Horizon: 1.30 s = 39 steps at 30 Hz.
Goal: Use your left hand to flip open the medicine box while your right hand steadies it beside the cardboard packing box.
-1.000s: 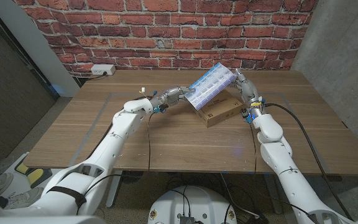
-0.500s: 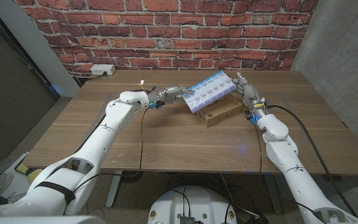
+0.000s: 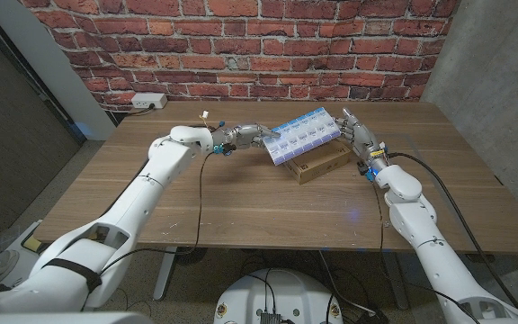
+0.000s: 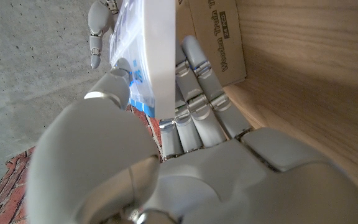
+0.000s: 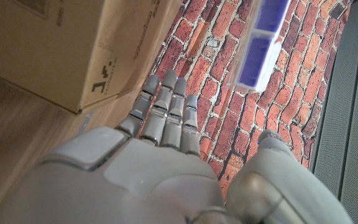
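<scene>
Wooden table [image 3: 241, 198], brick wall [image 3: 241, 45] behind; both hands, left hand [image 3: 250, 136], right hand [image 3: 356, 135], hold medicine box [image 3: 306, 135].

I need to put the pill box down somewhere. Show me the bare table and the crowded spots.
Bare wood lies in front of the cardboard box toward the table's near edge, and at far left. Crowded: around the medicine box, where the left hand and right hand meet.

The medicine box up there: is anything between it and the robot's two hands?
Nothing visible. The left hand grips one end of the medicine box, the right hand is at the other end, and the cardboard packing box lies underneath.
</scene>
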### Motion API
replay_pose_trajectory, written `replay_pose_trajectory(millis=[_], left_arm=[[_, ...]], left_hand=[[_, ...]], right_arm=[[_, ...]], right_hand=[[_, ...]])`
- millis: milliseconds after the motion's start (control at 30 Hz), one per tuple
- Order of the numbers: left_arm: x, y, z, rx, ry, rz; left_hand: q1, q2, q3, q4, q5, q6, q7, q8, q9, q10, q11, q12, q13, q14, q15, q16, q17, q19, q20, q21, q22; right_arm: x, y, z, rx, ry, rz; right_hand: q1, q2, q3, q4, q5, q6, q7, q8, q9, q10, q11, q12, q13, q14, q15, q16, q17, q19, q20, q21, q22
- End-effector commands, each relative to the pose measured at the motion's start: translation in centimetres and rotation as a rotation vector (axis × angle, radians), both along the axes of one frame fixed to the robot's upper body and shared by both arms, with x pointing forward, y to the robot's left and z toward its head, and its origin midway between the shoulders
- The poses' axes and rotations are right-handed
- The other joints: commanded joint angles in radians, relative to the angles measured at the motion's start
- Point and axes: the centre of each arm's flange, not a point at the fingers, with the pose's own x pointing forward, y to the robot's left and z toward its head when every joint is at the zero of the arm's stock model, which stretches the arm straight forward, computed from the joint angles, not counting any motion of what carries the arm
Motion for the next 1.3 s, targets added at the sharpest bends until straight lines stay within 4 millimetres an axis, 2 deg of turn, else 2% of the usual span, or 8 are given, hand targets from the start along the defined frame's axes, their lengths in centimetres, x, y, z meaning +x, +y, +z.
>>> replay_pose_trajectory(millis=[33,600,800,900,1000,1200,1233,1300], left_arm=[[-0.2,0.3,0.5,0.119,0.049,0.001],[-0.5,0.8,2.3,0.253,0.071,0.001],[-0.5,0.5,2.9,0.285,0.071,-0.013],[-0.6,0.4,3.3,0.294,0.069,-0.014],[-0.6,0.3,3.6,0.292,0.071,-0.017],[-0.5,0.4,4.1,0.274,0.061,-0.004],[-0.5,0.4,4.2,0.270,0.061,-0.001],[-0.4,0.4,4.4,0.263,0.061,0.004]], left_hand=[[0.086,0.082,0.068,0.025,0.005,0.043,0.035,0.000,0.006,0.066,-0.057,-0.004,0.000,0.029,-0.030,0.001,0.003,-0.005,-0.035,0.006,-0.001],[0.085,0.082,0.072,0.026,0.004,0.042,0.040,-0.006,0.012,0.061,-0.054,-0.007,0.006,0.028,-0.029,0.000,0.005,-0.008,-0.033,0.011,-0.001],[0.084,0.082,0.073,0.027,0.004,0.041,0.042,-0.008,0.015,0.061,-0.052,-0.007,0.008,0.028,-0.029,0.000,0.005,-0.009,-0.034,0.013,-0.001],[0.084,0.082,0.074,0.027,0.004,0.040,0.043,-0.010,0.015,0.060,-0.051,-0.008,0.008,0.027,-0.029,0.000,0.006,-0.011,-0.033,0.013,-0.001],[0.083,0.083,0.075,0.028,0.004,0.040,0.043,-0.011,0.018,0.059,-0.051,-0.008,0.009,0.027,-0.029,0.000,0.006,-0.011,-0.032,0.015,-0.001],[0.083,0.083,0.076,0.028,0.004,0.039,0.043,-0.013,0.020,0.059,-0.051,-0.010,0.009,0.027,-0.029,0.000,0.007,-0.013,-0.032,0.016,-0.001],[0.082,0.083,0.076,0.028,0.004,0.040,0.042,-0.014,0.020,0.060,-0.056,-0.009,0.010,0.027,-0.029,0.000,0.007,-0.013,-0.032,0.017,-0.001],[0.082,0.083,0.077,0.028,0.004,0.037,0.040,-0.015,0.021,0.060,-0.055,-0.008,0.012,0.027,-0.029,0.000,0.007,-0.013,-0.032,0.018,-0.001]], right_arm=[[0.4,-0.8,0.8,-0.123,0.070,0.073],[1.6,-2.2,1.4,-0.327,0.210,0.257],[2.1,-2.3,1.5,-0.412,0.270,0.334],[2.1,-2.5,1.8,-0.441,0.279,0.356],[2.1,-2.6,2.1,-0.498,0.305,0.404],[2.0,-2.7,2.7,-0.609,0.343,0.436],[2.0,-2.8,2.8,-0.614,0.343,0.436],[2.0,-2.9,2.9,-0.624,0.338,0.438]], right_hand=[[0.021,0.007,0.009,-0.010,0.008,0.016,0.002,0.008,0.001,0.012,-0.001,0.006,-0.003,0.017,-0.003,0.000,-0.002,0.004,-0.003,-0.002,0.003],[0.072,0.048,0.040,-0.036,0.003,0.018,0.015,0.008,0.001,0.010,0.005,0.004,-0.014,0.010,-0.012,-0.002,-0.015,-0.006,0.004,-0.015,0.003],[0.074,0.055,0.030,-0.044,-0.004,0.038,0.032,0.016,0.002,0.083,0.006,0.037,-0.011,0.071,-0.029,0.042,0.006,0.015,0.016,-0.013,0.005],[0.085,0.059,0.028,-0.054,-0.004,0.061,0.029,0.025,0.003,0.112,0.000,0.049,-0.007,0.104,-0.041,0.070,0.020,0.025,0.021,-0.011,0.007],[0.095,0.062,0.030,-0.062,-0.003,0.064,0.029,0.026,0.003,0.111,-0.003,0.049,-0.005,0.106,-0.047,0.077,0.026,0.025,0.022,-0.011,0.008],[0.154,0.075,0.043,-0.101,0.000,0.035,0.035,0.013,0.003,0.082,-0.003,0.040,0.004,0.075,-0.042,0.090,0.046,0.002,0.028,-0.021,0.010],[0.183,0.082,0.052,-0.118,0.001,0.034,0.034,0.013,0.003,0.082,-0.004,0.041,0.006,0.073,-0.043,0.097,0.052,0.001,0.028,-0.021,0.011],[0.212,0.088,0.057,-0.137,0.001,0.055,0.027,0.020,0.003,0.101,-0.017,0.050,0.010,0.089,-0.061,0.117,0.063,0.009,0.023,-0.017,0.013]])
